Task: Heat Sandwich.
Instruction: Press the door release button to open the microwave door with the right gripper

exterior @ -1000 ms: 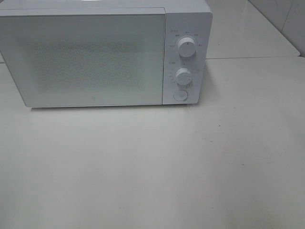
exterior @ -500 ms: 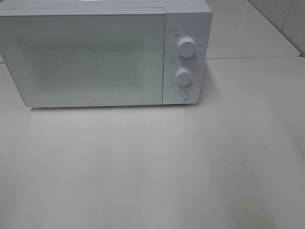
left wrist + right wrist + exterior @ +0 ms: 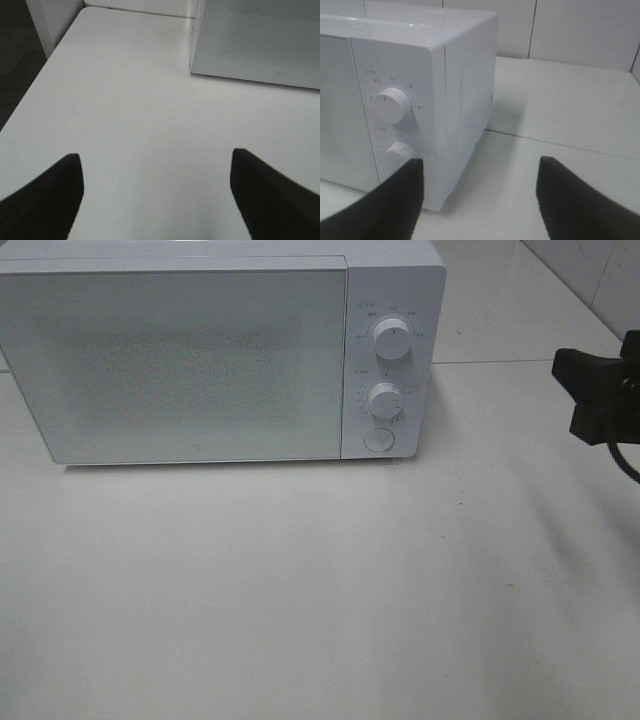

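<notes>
Microwave [image 3: 200,360] shut, right gripper [image 3: 480,172] nearby — jaws apart

Bright, flat overhead light; soft, hazy shadows.

No writing can be read for certain. The microwave [image 3: 395,280] has small grey printed markings around its upper dial [image 3: 392,339] and lower dial [image 3: 385,399], all too small and blurred to make out. A tiny mark low on the door [image 3: 180,360] is equally illegible.
</notes>
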Controlling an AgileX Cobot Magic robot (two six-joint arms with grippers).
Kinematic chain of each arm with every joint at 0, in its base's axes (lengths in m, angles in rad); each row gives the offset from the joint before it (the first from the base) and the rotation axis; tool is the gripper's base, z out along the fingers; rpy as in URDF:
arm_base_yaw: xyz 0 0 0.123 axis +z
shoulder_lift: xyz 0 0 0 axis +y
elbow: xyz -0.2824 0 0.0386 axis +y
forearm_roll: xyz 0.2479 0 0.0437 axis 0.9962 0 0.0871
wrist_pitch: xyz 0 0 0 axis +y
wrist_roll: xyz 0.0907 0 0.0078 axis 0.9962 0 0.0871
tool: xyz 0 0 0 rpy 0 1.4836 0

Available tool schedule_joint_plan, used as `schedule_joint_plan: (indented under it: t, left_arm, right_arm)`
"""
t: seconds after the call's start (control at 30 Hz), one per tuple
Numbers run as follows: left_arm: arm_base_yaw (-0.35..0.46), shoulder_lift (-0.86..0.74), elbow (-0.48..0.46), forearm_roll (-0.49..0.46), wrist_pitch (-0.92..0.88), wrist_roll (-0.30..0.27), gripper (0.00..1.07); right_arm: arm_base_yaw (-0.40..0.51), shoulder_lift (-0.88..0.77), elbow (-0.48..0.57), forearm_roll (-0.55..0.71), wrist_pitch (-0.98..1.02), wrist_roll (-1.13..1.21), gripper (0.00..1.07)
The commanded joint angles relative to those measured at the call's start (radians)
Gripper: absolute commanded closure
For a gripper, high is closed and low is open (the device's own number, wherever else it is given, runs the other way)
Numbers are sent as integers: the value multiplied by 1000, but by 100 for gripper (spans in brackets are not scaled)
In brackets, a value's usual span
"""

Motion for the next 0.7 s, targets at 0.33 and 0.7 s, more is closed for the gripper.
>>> schedule_joint_plan:
  t: [0.33,0.7]
  left_arm:
    - [1,-17,2,-4,-6,0,30]
    - [1,-17,2,-4,-6,0,30]
  right_arm:
    - [141,178,-1,6,-40,42,82]
    - [388,424,-25,358,-167,68,107]
